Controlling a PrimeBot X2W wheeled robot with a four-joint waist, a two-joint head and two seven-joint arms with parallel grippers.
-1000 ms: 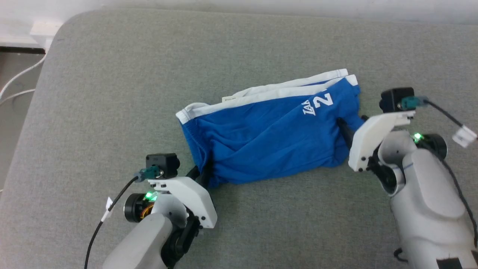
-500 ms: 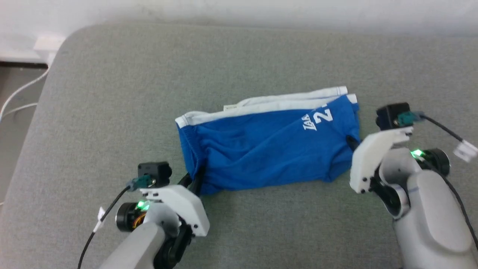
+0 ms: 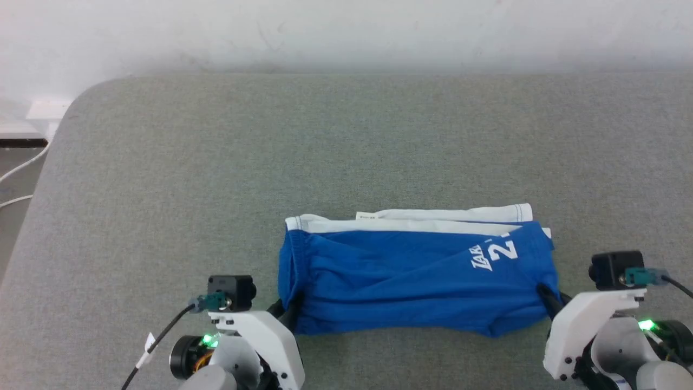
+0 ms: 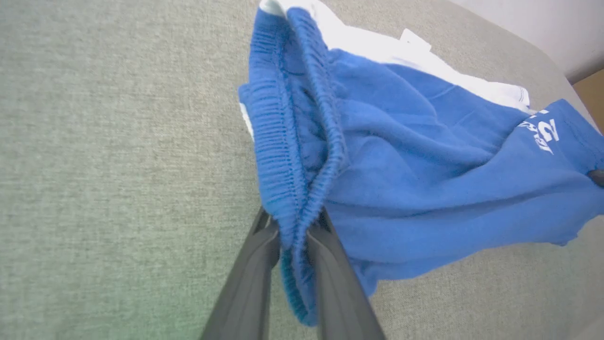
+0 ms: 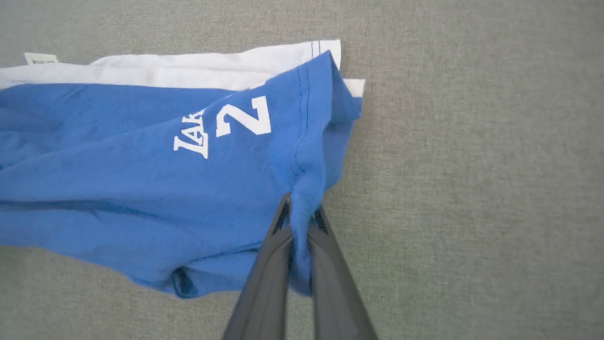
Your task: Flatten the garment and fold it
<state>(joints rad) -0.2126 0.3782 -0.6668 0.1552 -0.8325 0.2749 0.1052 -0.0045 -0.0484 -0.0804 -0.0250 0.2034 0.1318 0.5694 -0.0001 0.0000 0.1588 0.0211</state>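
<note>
The garment (image 3: 411, 276), bright blue shorts with white trim and a white "2", lies stretched left to right on the grey cushion (image 3: 216, 162). My left gripper (image 3: 289, 314) is shut on the gathered waistband at the garment's left end; the left wrist view shows both dark fingers pinching the ribbed waistband (image 4: 302, 179), with my left gripper (image 4: 292, 236) around it. My right gripper (image 3: 547, 300) is shut on the hem at the right end. In the right wrist view the garment (image 5: 141, 179) bunches between the fingers of my right gripper (image 5: 298, 219), just below the number.
A pale wall (image 3: 346, 32) runs behind the cushion's far edge. White cables (image 3: 21, 173) hang off the left side over a darker floor. Bare cushion lies beyond the garment and to both sides.
My right gripper has shut on the garment's right hem. The head camera has shifted, so the garment sits lower in view, now pulled straighter and level between both grippers.
</note>
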